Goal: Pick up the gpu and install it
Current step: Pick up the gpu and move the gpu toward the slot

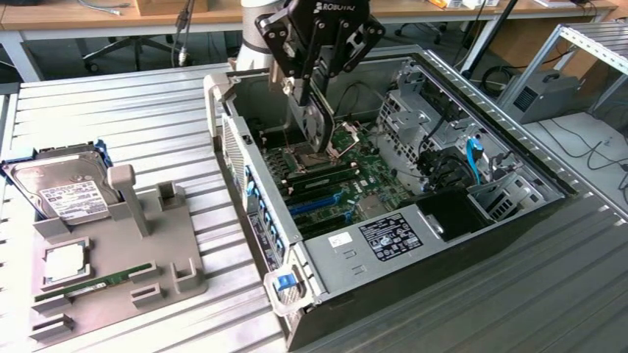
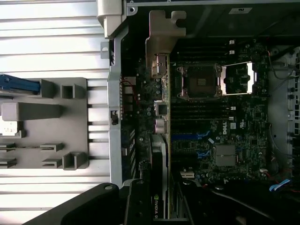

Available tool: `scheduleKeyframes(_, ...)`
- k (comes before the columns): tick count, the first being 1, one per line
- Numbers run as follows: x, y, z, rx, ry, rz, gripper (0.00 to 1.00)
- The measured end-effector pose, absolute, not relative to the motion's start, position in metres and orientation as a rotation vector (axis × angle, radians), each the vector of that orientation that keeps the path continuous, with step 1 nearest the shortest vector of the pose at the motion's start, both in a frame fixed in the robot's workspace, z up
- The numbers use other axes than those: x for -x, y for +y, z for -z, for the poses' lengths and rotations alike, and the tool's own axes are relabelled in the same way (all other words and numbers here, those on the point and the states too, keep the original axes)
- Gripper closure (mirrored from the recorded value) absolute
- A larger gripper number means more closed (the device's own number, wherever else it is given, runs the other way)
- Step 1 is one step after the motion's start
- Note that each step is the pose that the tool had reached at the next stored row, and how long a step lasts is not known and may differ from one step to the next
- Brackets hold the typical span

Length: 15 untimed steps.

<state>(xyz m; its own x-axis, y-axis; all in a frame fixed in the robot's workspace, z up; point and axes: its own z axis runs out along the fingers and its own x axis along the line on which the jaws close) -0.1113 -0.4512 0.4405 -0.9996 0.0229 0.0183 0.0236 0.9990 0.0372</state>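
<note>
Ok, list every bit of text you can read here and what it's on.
"ROBOTIQ": on the body of the gripper.
"NVIDIA": on the gpu clamped in it.
"DELL": on the motherboard.
Too small to read: the white labels on the power supply and the hard drive.

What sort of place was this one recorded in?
Probably a robotics lab or workshop: an open computer case sits on a ribbed metal table, the end effector holds the gpu within it, and desks and an office chair stand behind.
</note>
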Motion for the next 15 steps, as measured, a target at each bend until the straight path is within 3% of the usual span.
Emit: scheduleKeyframes(15,0.1026,-0.4509,-0.4405,0.036,-3.122,0.058,0.73)
